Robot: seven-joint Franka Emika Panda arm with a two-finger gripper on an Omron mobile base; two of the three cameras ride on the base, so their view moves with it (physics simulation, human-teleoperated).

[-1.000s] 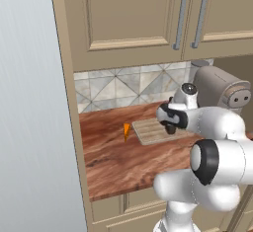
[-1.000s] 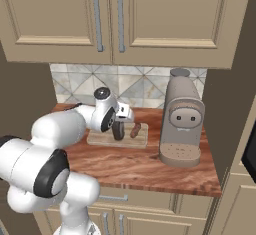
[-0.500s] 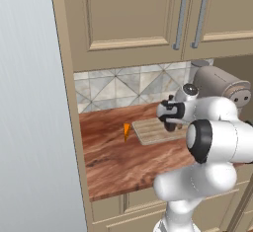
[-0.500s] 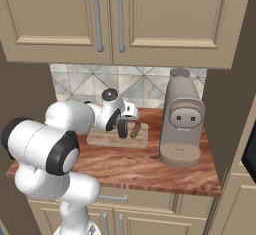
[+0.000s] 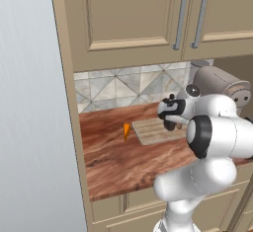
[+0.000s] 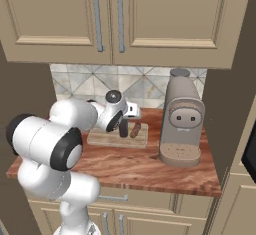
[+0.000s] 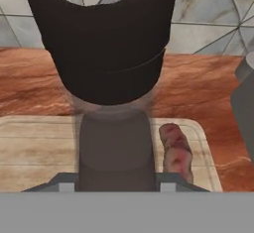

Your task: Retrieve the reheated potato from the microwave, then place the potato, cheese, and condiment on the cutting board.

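My gripper (image 6: 123,125) is shut on the condiment (image 6: 123,131), a dark brown bottle with a black cap (image 7: 101,33). It holds the bottle upright over the right part of the cutting board (image 6: 102,139); whether the bottle's base touches the wood I cannot tell. The potato (image 7: 175,150), a reddish-brown lump, lies on the board just right of the bottle and shows as well from the right base (image 6: 135,130). The cheese (image 5: 126,130), an orange wedge, sits on the countertop just off the left end of the cutting board (image 5: 150,132). The microwave is out of view.
A tall beige coffee machine (image 6: 182,121) stands on the counter right of the board, close to the potato. The tiled backsplash (image 6: 145,86) runs behind, with wall cabinets (image 6: 107,19) overhead. A tall pale panel (image 5: 34,117) bounds the counter at the left.
The arm's elbow and upper links have risen. The hand with the bottle has stayed over the board and barely shifted. Potato and cheese lie as before.
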